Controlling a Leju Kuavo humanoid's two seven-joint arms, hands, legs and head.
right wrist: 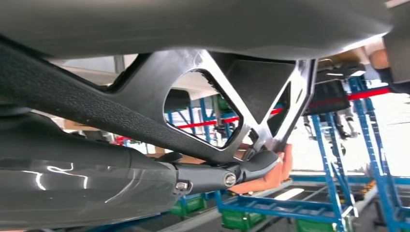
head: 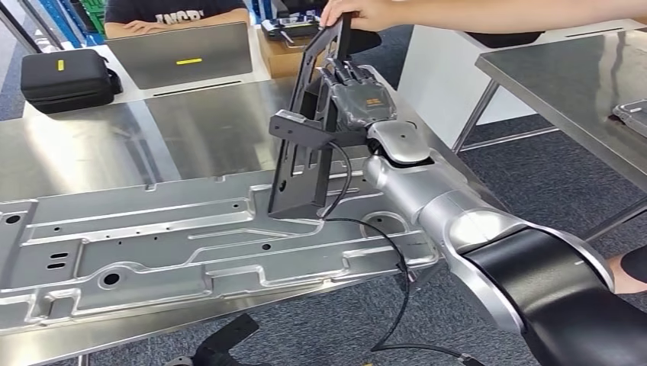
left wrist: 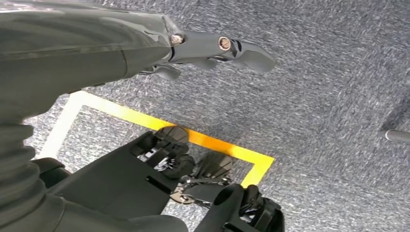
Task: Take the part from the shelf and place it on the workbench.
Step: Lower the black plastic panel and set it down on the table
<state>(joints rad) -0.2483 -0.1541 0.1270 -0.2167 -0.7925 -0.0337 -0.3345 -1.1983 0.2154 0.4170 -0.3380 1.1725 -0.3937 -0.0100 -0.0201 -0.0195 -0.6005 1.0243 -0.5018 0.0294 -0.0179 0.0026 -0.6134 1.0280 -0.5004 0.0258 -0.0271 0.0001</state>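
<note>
Right hand (head: 358, 95) is at the upright black part (head: 309, 130), fingers still extended; a person's hand (head: 358, 11) above the fingers steadies it for transfer.

Right hand (head: 358, 95) fingers visible in front of black part (head: 309, 130); person's hand (head: 358, 13) covers part's top; bench (head: 91, 152) cut off left.

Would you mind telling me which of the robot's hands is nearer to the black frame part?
Right. The right hand is at the black frame part above the workbench; the left hand hangs over the carpet floor, away from it.
</note>
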